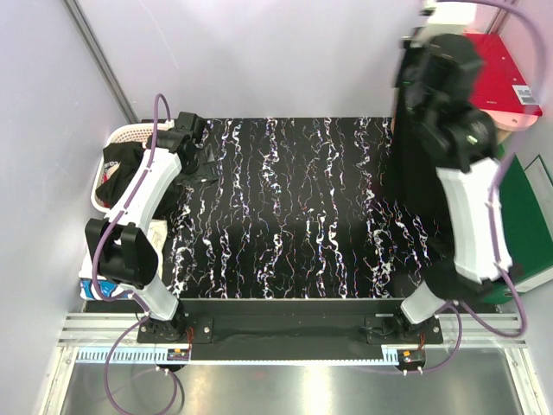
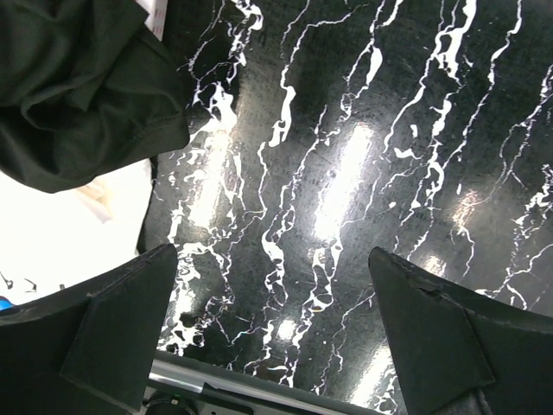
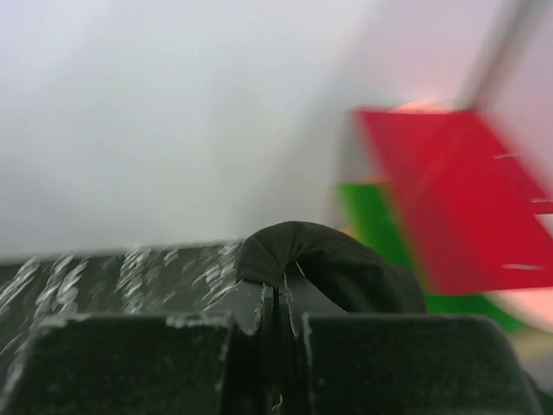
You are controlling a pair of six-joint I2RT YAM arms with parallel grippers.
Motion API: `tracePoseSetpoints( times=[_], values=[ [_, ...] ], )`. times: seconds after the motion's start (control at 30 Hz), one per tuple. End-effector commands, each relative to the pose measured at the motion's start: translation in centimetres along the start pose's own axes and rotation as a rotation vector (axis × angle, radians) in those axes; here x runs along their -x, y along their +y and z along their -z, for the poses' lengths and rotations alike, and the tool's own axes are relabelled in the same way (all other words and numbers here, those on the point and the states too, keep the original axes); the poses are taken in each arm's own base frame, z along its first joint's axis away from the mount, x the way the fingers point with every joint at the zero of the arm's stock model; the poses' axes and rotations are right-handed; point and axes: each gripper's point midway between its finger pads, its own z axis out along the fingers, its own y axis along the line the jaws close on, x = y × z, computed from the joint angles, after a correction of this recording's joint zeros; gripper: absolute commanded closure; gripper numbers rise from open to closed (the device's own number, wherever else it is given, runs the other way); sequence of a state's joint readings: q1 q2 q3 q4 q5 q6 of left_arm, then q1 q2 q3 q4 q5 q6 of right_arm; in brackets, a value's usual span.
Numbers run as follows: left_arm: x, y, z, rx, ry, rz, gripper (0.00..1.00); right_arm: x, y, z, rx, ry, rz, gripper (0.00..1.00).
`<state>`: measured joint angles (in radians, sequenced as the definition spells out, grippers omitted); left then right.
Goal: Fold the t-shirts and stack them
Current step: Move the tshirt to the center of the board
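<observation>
At the upper right of the overhead view, the right arm (image 1: pixel 467 199) stands tall with its wrist up near the back wall. A hanging black shirt (image 1: pixel 402 164) drops from that wrist in a dark strip along the right edge of the table (image 1: pixel 285 216). In the right wrist view the right claw (image 3: pixel 276 298) is pinched tight on a rounded fold of this shirt (image 3: pixel 333 259), with the two fingers pressed together and only a thin slit between them. Behind the fold, at the right of that frame, a red sheet (image 3: pixel 449 190) and a green sheet (image 3: pixel 371 216) show as blurs.

At the upper left of the overhead view, the left arm (image 1: pixel 151 186) reaches toward the white basket (image 1: pixel 130 134) that sits off the table's left edge. A bunched black shirt (image 1: pixel 121 169) lies in the basket, with a bit of red showing in its folds. The left wrist view shows the left claw (image 2: pixel 272 259) spread wide and holding nothing, its dark fingers (image 2: pixel 121 320) at the lower corners of the frame over the black, white-veined tabletop. Black cloth fills that frame's upper left corner (image 2: pixel 78 86), with something bright white just below it. This cloth rests in the basket.
</observation>
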<state>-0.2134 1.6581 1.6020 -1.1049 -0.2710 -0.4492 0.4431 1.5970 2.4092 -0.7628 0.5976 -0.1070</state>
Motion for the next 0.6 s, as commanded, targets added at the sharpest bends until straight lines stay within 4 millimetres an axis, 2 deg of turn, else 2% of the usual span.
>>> tracePoseSetpoints(
  times=[0.0, 0.07, 0.1, 0.13, 0.17, 0.23, 0.27, 0.33, 0.37, 0.43, 0.47, 0.53, 0.57],
  values=[
    [1.7, 0.9, 2.1, 0.020, -0.089, 0.002, 0.01, -10.2, 14.1, -1.0, 0.460, 0.331, -0.132, 1.00],
    [2.0, 1.0, 2.5, 0.020, -0.099, 0.001, 0.01, -14.3, 18.9, -0.4, 0.547, 0.431, -0.103, 1.00],
    [2.0, 1.1, 2.5, 0.023, -0.102, 0.002, 0.01, -15.5, 22.4, 1.6, 0.627, 0.463, -0.078, 1.00],
    [2.1, 1.2, 2.6, 0.025, -0.102, 0.000, 0.01, -16.6, 24.2, 2.2, 0.666, 0.486, -0.064, 1.00],
    [2.4, 1.2, 2.8, 0.025, -0.109, 0.001, 0.01, -19.2, 26.8, 2.7, 0.707, 0.549, -0.059, 1.00],
    [2.6, 1.3, 2.9, 0.030, -0.110, -0.003, 0.01, -21.1, 30.3, 4.6, 0.785, 0.607, -0.068, 1.00],
    [3.1, 1.2, 3.0, 0.028, -0.117, 0.003, 0.01, -23.9, 32.5, 5.2, 0.829, 0.678, -0.065, 1.00],
    [3.5, 1.3, 3.2, 0.029, -0.121, 0.000, 0.01, -25.5, 34.8, 6.6, 0.874, 0.720, -0.062, 1.00],
    [4.0, 1.4, 3.4, 0.028, -0.130, 0.007, 0.01, -28.0, 36.5, 7.5, 0.924, 0.785, -0.057, 1.00],
    [4.6, 1.6, 3.6, 0.029, -0.139, 0.011, 0.01, -28.8, 38.2, 8.7, 0.974, 0.821, -0.072, 1.00],
    [4.8, 1.9, 3.8, 0.041, -0.145, 0.012, 0.01, -30.4, 39.8, 10.3, 1.035, 0.873, -0.069, 1.00],
    [5.4, 2.0, 4.0, 0.045, -0.156, 0.009, 0.01, -30.5, 41.2, 11.5, 1.088, 0.891, -0.089, 1.00],
    [5.5, 2.1, 4.1, 0.049, -0.158, 0.006, 0.01, -31.6, 41.8, 12.0, 1.095, 0.928, -0.096, 0.81]
  ],
)
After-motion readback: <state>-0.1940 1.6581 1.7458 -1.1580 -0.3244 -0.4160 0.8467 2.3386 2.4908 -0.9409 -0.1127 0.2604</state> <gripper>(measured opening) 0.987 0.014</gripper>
